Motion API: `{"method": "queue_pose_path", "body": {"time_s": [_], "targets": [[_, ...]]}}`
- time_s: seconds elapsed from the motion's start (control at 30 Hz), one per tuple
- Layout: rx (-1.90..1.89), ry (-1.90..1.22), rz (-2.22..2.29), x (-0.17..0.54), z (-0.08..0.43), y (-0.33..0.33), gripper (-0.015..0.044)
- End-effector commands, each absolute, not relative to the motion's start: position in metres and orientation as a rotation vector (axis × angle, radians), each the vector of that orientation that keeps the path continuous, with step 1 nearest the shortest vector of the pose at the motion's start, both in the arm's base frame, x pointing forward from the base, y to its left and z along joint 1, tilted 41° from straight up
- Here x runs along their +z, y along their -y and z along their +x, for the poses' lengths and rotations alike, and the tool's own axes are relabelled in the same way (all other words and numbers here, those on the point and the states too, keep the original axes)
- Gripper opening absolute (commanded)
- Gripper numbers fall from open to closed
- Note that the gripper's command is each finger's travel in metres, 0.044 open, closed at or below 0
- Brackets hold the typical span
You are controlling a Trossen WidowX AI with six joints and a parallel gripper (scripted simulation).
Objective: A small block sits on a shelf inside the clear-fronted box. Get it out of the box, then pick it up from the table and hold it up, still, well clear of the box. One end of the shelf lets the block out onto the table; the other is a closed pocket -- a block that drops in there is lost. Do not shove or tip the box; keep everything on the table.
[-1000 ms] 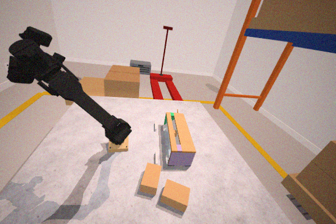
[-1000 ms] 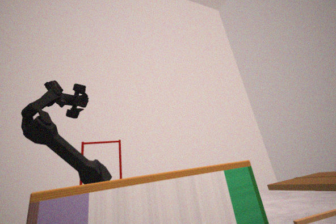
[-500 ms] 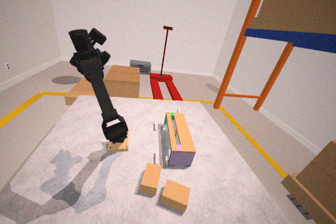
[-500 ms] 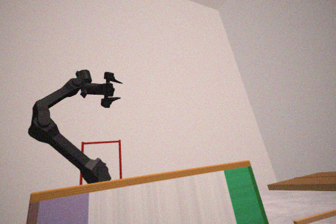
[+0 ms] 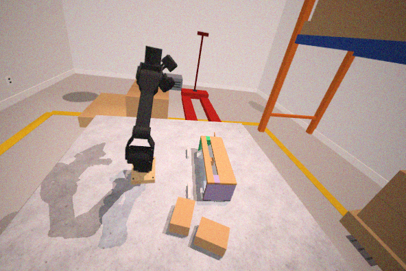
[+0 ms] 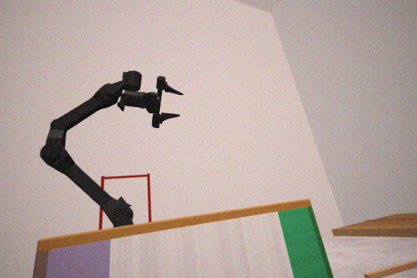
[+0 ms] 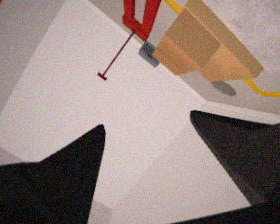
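Note:
The box (image 5: 225, 162) (image 6: 211, 218) stands upright on the table (image 5: 274, 227), right of the arm's base in the top view. It has a wooden top, a purple end nearer that camera and a green far end. A small brownish patch shows in the gap beside its top board; I cannot tell whether it is the block. The block is not clearly visible in any view. My gripper (image 6: 181, 105) (image 7: 147, 121) is open and empty, high in the air, away from the box. Its fingers point roughly sideways, and the wrist view shows the wall and floor beyond the table.
Two wooden blocks, a longer one (image 5: 182, 215) and a wider one (image 5: 212, 235), lie on the table near the box's purple end. Two thin upright pieces stand between the arm's base (image 5: 143, 175) and the box. An orange rack (image 5: 286, 62) stands beyond the table at the right.

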State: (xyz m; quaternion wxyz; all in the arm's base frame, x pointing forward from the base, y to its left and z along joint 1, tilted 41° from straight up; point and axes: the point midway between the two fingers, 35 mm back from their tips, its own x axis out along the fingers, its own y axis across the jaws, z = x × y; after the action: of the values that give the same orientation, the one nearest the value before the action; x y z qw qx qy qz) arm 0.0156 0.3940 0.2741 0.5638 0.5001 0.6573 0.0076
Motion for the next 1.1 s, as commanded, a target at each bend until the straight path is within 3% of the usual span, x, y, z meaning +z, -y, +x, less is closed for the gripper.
{"method": "queue_pose_path", "body": {"time_s": [0.0, 0.3, 0.57, 0.9, 1.07], "targets": [[-0.131, -1.429, 1.189, 0.25, 0.076, -0.377, 0.04], [-0.479, -1.172, 1.182, 0.203, 0.19, -0.311, 0.04], [-0.819, -0.992, 1.13, 0.166, 0.261, -0.218, 0.04], [-1.275, -0.849, 1.02, 0.131, 0.293, -0.079, 0.04], [-1.298, -0.845, 1.013, 0.129, 0.293, -0.072, 0.04]]}}
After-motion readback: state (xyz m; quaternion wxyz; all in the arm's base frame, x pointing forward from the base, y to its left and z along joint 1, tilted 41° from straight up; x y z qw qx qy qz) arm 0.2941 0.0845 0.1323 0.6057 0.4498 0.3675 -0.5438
